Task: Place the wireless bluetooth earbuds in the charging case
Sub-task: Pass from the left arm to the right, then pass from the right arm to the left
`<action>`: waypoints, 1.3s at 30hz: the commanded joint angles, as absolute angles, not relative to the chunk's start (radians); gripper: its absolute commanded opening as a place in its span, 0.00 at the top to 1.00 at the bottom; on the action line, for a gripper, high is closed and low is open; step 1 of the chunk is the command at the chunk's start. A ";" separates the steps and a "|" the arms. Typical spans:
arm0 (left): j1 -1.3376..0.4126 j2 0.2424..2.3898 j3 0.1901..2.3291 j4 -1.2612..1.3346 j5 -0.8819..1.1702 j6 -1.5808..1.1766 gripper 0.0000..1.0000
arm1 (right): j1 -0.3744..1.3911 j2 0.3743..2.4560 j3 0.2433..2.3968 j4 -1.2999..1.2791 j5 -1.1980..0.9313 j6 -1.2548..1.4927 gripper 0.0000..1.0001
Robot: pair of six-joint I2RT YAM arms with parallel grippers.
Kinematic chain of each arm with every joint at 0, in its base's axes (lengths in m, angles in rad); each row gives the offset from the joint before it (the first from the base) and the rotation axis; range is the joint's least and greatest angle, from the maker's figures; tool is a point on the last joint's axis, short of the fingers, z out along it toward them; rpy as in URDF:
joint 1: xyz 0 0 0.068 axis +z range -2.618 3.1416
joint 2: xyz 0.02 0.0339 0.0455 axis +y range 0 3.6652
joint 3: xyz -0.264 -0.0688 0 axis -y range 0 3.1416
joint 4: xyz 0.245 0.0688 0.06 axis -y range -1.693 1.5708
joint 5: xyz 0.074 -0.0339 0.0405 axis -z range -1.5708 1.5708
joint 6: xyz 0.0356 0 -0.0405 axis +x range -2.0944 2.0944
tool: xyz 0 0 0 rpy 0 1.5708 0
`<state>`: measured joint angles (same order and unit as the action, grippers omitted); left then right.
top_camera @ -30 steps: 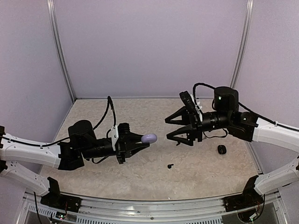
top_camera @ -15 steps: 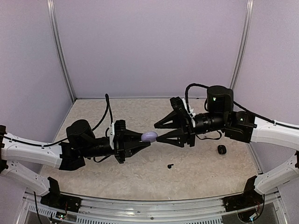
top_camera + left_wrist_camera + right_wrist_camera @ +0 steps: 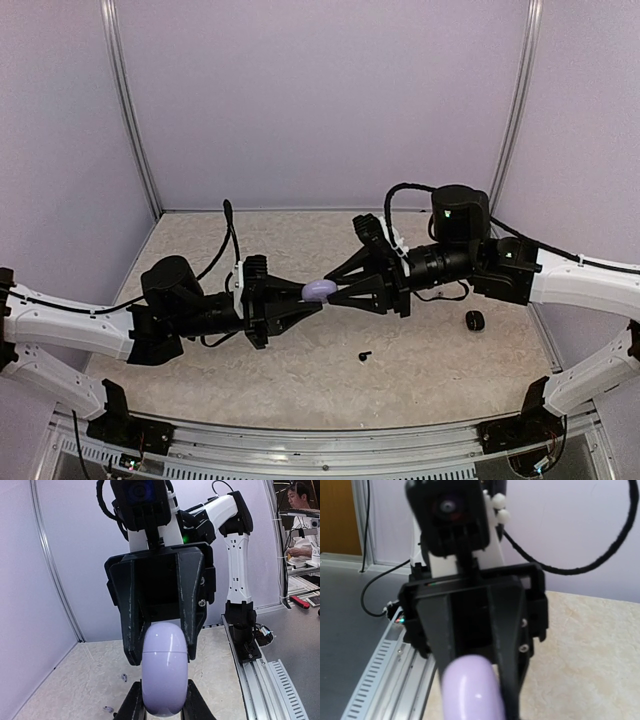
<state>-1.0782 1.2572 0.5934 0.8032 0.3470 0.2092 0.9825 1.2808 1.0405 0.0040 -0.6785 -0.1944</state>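
Note:
The lavender charging case [image 3: 319, 291] hangs in the air above the table's middle, closed, with its seam showing in the left wrist view [image 3: 165, 652]. My left gripper [image 3: 308, 296] is shut on its lower half [image 3: 161, 700]. My right gripper [image 3: 335, 291] comes from the opposite side, and its fingers [image 3: 131, 645] are still closing around the lid half. One black earbud [image 3: 364, 356] lies on the table below the grippers. Two pale earbuds [image 3: 123, 677] [image 3: 107, 709] lie on the table to the left in the left wrist view.
A round black case [image 3: 474, 320] sits on the table under the right arm. The metal rail [image 3: 330, 440] with both arm bases runs along the near edge. Lilac walls with upright posts [image 3: 130, 110] close in the table's sides and back.
My right gripper has moved left to the case and narrowed its jaws from wide open around the case's free end. The left gripper has kept its hold, shifting only slightly.

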 commanded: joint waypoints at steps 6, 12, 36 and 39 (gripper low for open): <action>-1.073 1.261 0.585 0.823 0.320 0.203 0.72 | 0.994 1.298 1.102 -0.061 -0.661 -0.200 0.84; -1.077 1.226 0.583 0.721 0.264 0.204 0.49 | 0.994 1.295 1.119 -0.109 -0.618 -0.202 0.87; -1.131 1.156 0.602 0.543 0.181 0.153 0.39 | 0.996 1.375 1.255 -0.387 -0.583 -0.242 0.86; -1.133 1.165 0.606 0.580 0.175 0.131 0.47 | 0.998 1.386 1.265 -0.386 -0.587 -0.243 0.86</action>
<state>-1.1244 1.1519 0.5667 0.5442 0.1978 0.1574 0.9859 1.3705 1.2293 -0.3618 -0.5785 -0.2386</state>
